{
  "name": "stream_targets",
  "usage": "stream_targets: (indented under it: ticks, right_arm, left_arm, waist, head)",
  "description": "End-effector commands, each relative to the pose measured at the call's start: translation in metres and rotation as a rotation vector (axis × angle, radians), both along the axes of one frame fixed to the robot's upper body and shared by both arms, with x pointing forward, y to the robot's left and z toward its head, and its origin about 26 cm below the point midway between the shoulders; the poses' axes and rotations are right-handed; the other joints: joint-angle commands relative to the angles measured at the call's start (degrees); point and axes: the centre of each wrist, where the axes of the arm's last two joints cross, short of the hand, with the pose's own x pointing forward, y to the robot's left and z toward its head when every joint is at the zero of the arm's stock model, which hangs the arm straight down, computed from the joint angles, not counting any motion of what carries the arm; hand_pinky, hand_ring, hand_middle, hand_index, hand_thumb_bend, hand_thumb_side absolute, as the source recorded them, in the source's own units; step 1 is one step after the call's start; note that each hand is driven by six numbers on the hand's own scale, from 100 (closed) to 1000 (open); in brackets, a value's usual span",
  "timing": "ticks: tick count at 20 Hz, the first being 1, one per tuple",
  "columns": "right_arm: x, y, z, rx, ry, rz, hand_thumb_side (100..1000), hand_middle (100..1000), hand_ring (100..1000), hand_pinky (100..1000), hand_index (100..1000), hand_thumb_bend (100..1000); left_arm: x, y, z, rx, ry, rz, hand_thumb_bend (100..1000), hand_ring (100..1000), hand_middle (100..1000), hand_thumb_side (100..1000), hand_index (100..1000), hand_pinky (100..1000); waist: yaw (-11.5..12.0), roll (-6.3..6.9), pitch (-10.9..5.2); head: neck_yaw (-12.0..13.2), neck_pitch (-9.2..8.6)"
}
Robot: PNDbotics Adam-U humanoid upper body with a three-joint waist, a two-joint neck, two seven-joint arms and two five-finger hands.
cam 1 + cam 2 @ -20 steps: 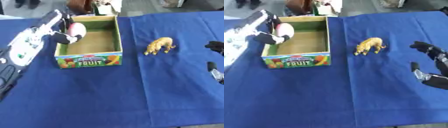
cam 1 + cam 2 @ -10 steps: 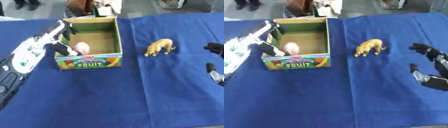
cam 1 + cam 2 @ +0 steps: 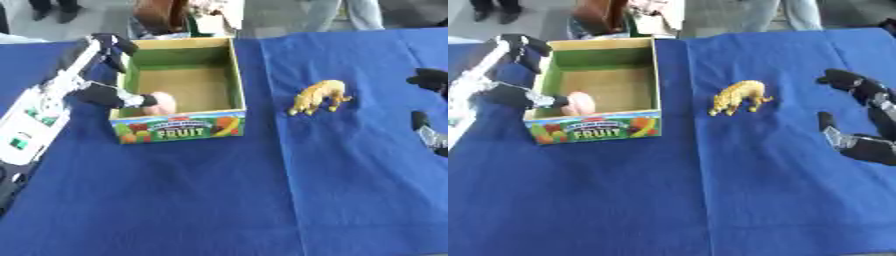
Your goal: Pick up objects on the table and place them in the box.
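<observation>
A cardboard fruit box (image 3: 179, 126) with a green inside stands open on the blue cloth. A pink rounded object (image 3: 163, 103) lies inside it at the near left corner. My left hand (image 3: 68, 82) straddles the box's left wall, open. Its fingers (image 3: 111, 42) are up by the far corner, and its thumb (image 3: 112, 95) points at the pink object. I cannot tell whether the thumb touches it. A golden toy animal (image 3: 741, 96) stands on the cloth to the right of the box. My right hand (image 3: 866, 146) hovers open at the right edge, apart from the toy.
A brown object (image 3: 160, 15) and white items (image 3: 219, 17) sit just past the table's far edge behind the box. People's legs show beyond. The blue cloth (image 3: 219, 200) stretches across the table to its far edge.
My left hand has lowered the pink object from above the box's left wall into the box and opened. The right hand and the toy animal have stayed put.
</observation>
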Motion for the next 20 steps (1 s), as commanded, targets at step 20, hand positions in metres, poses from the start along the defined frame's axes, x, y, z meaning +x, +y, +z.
stream_targets:
  ticks: [20]
  right_arm:
    - [0.066,-0.040,0.048,-0.395,-0.131,-0.036,144,856,1000,859,932,100]
  left_arm:
    - [-0.063,-0.008,-0.022,-0.445,-0.139,0.100,762,475,590,139,711,585]
  waist:
    - [3.9,0.10,-0.79]
  head:
    - [-2.4,0.43]
